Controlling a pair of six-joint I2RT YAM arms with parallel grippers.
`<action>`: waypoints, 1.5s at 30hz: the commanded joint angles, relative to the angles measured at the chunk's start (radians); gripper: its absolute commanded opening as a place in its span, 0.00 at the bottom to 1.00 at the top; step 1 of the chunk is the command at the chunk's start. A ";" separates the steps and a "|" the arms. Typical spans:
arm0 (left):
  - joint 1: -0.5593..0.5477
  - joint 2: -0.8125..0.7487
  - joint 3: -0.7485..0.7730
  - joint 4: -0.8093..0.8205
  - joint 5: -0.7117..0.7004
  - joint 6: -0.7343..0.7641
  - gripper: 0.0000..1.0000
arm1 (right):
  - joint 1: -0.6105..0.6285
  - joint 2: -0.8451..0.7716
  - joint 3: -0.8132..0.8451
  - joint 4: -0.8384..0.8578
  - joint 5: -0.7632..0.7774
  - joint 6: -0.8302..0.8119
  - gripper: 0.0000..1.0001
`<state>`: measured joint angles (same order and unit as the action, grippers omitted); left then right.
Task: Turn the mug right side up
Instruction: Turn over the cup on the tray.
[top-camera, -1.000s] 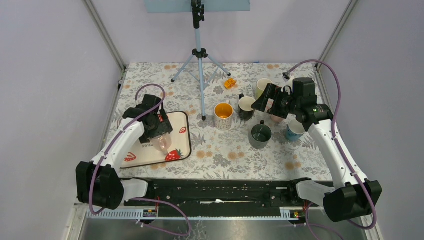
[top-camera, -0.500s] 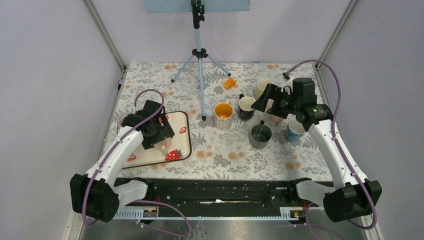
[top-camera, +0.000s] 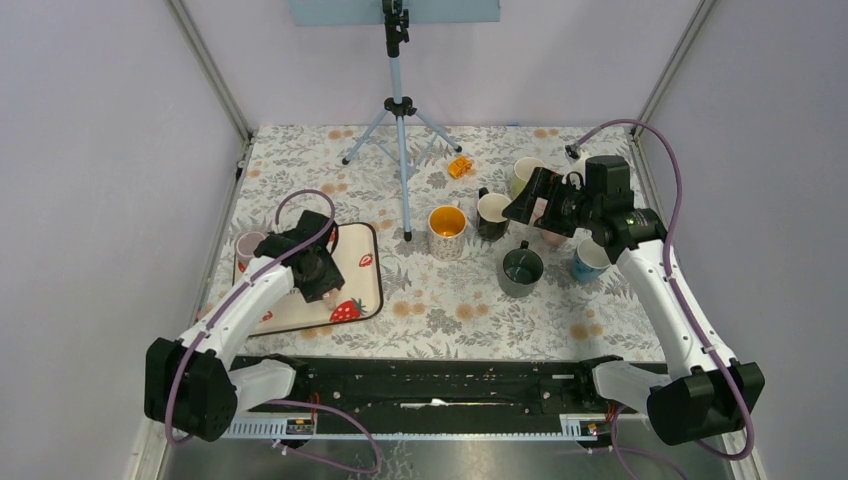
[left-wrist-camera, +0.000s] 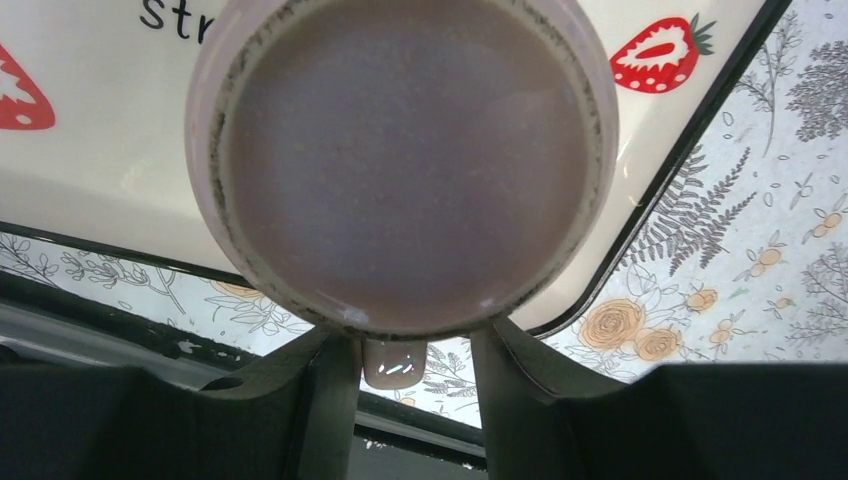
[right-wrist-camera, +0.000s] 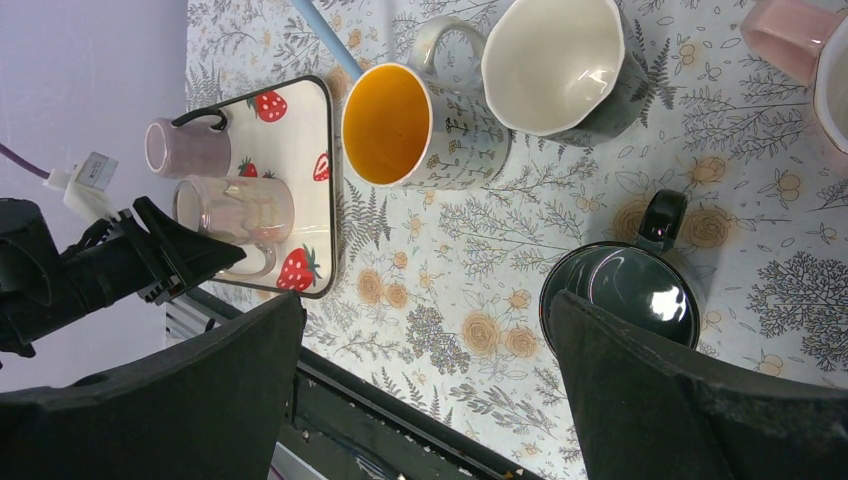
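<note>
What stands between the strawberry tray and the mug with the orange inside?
A leg of the blue tripod ends there, on the flowered cloth, between tray and orange-lined mug; the top view shows it.

You have one piece of lettering to read: the black letters "str" on the cream strawberry tray (left-wrist-camera: 90, 200), at the top edge of the left wrist view. The word is cut off there by the frame edge and by the pink mug (left-wrist-camera: 400, 160) in front of it, so you cannot read the rest. From the top camera you can read no print on that tray. The dark marks on the orange-lined mug (right-wrist-camera: 470, 130) are too small to tell as text
</note>
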<state>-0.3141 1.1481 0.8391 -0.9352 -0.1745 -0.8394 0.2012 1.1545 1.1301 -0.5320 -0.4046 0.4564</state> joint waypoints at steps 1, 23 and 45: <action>-0.008 0.017 -0.016 0.053 -0.043 0.002 0.45 | 0.010 -0.027 0.010 0.026 0.002 -0.011 1.00; -0.044 0.057 -0.002 0.071 -0.100 0.022 0.00 | 0.010 -0.032 -0.002 0.030 0.002 -0.011 1.00; -0.049 -0.017 0.110 0.108 -0.028 0.116 0.00 | 0.011 -0.027 -0.041 0.109 -0.086 0.047 1.00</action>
<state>-0.3592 1.1835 0.8825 -0.8974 -0.2096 -0.7322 0.2012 1.1469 1.0950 -0.4770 -0.4465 0.4828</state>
